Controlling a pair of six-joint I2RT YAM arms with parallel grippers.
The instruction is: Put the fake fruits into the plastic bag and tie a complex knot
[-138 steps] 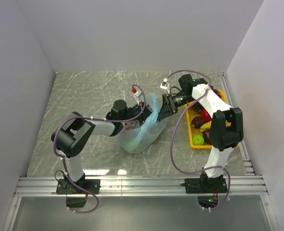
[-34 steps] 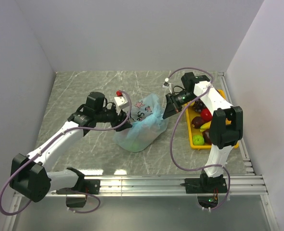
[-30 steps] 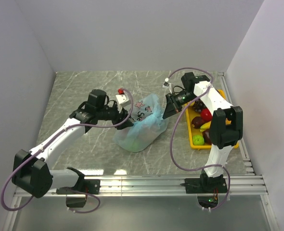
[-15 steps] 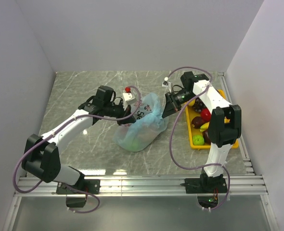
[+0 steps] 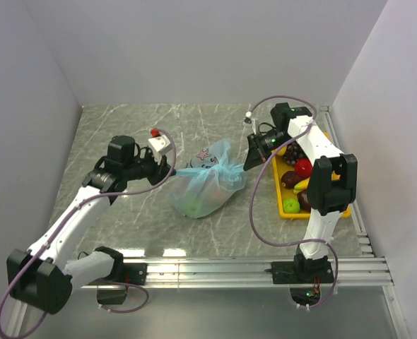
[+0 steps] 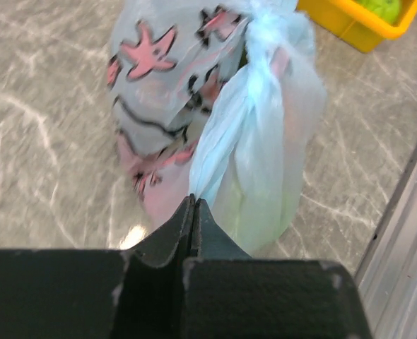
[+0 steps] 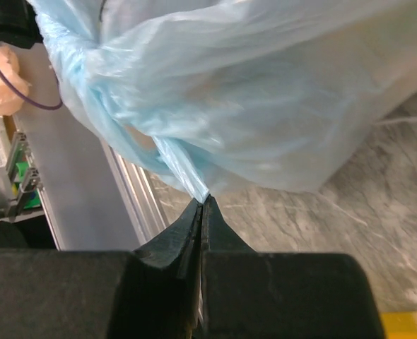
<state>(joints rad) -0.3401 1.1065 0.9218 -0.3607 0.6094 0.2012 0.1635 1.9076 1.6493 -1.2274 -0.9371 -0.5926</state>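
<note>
Spanning the white-walled booth, grey marble tabletop; left pincer, right pincer tight on tails of the plastic bag.

Light-blue plastic bag, knot seemingly taut

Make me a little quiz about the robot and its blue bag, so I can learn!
1. True or false: the left pincer is wide open.
2. Pick one: which arm is the yellow tray closer to? A) the left arm B) the right arm
3. Fill in the gap: the right pincer pinches a twisted strip of the ___.

Key
1. False. It is shut on a strip of the plastic bag.
2. B
3. plastic bag
</note>
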